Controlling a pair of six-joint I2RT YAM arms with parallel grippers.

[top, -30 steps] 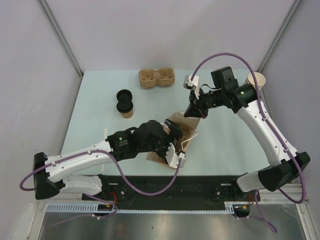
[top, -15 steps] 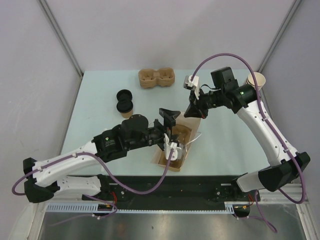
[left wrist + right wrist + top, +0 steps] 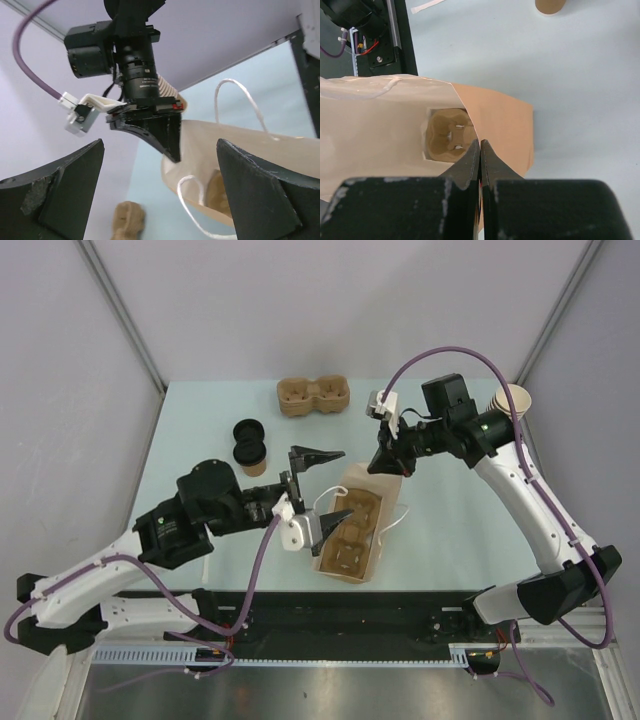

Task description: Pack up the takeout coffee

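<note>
Your left arm had swung back off the bag [image 3: 355, 480]; from above, the left gripper [image 3: 345, 483] gaped empty and the right gripper [image 3: 392, 468] pinched the bag's rim, with the cup [image 3: 256, 466] and lid [image 3: 246, 439] well apart to the left. Your left wrist view showed fingers [image 3: 55, 192] spread wide; your right wrist view, fingers [image 3: 470, 162] shut on the rim, a tray [image 3: 447, 136] inside.
</note>
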